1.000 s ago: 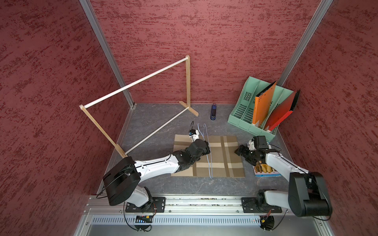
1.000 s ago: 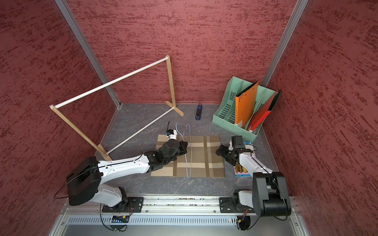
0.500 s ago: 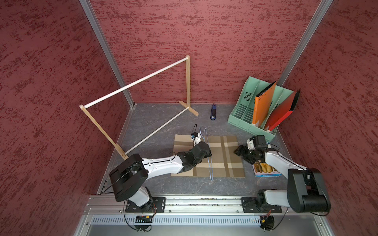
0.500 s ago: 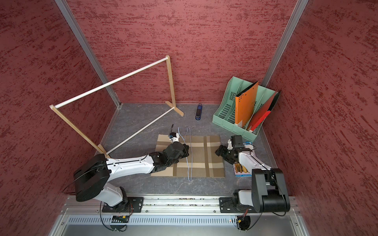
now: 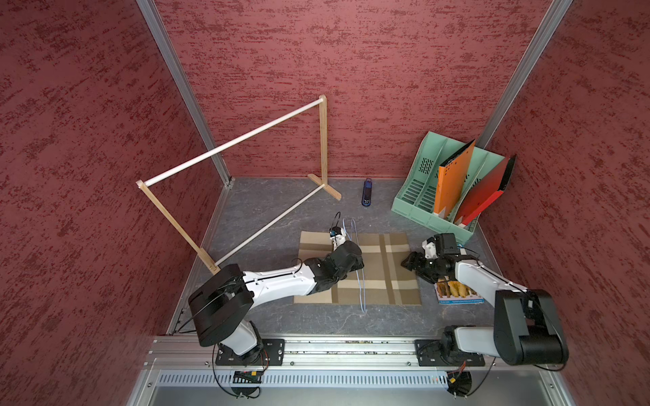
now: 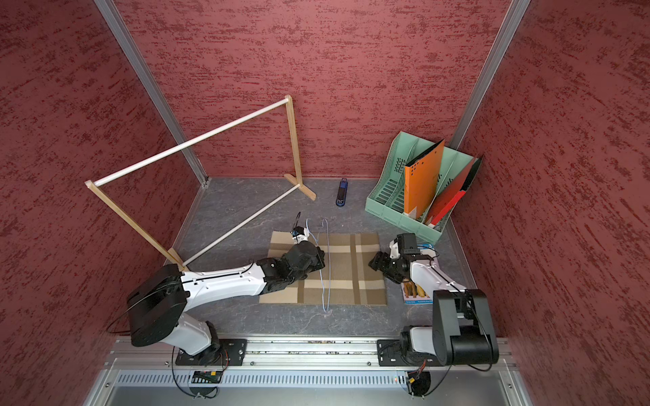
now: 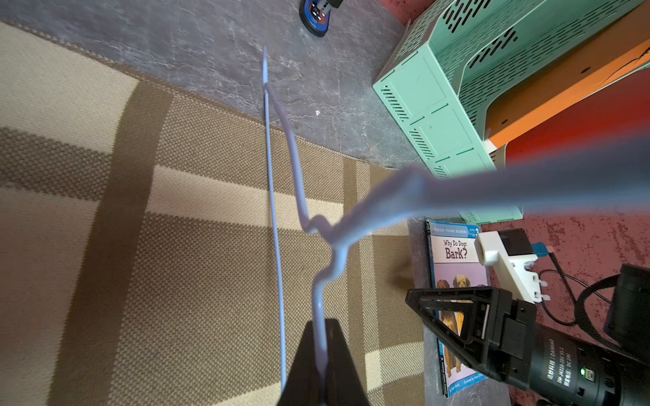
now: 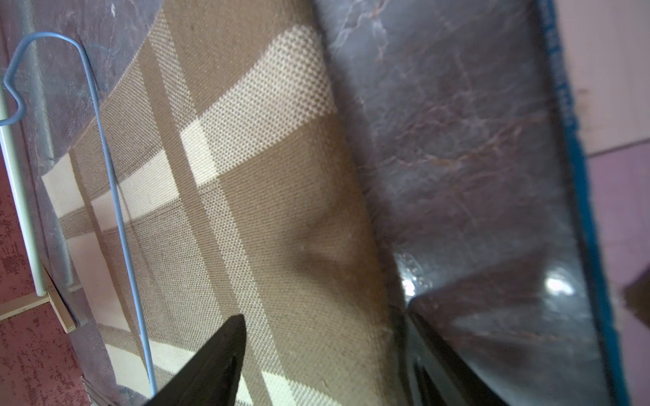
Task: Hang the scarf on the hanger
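Note:
The scarf [image 5: 387,274] [image 6: 355,274] lies flat on the grey table, brown with cream plaid stripes. The light-blue wire hanger [image 5: 362,291] [image 6: 329,274] stands on edge across the scarf's middle. My left gripper [image 5: 360,269] [image 7: 322,323] is shut on the hanger's wire [image 7: 272,175] near the hook. My right gripper [image 5: 408,263] [image 8: 327,309] is low at the scarf's right edge with its jaws apart: one finger is over the scarf [image 8: 246,175], the other over bare table beside it. The hanger [image 8: 116,197] shows further along the cloth.
A wooden rack with white rods [image 5: 228,147] stands at the back left. A green file tray [image 5: 422,197] with orange and red folders sits at the back right, and a small blue object [image 5: 367,192] lies near the wall. A dog book [image 5: 457,293] [image 7: 453,253] lies under my right arm.
My right gripper has slid a little left to the scarf's edge and its jaws have narrowed somewhat. The left arm has shifted slightly, still holding the hanger.

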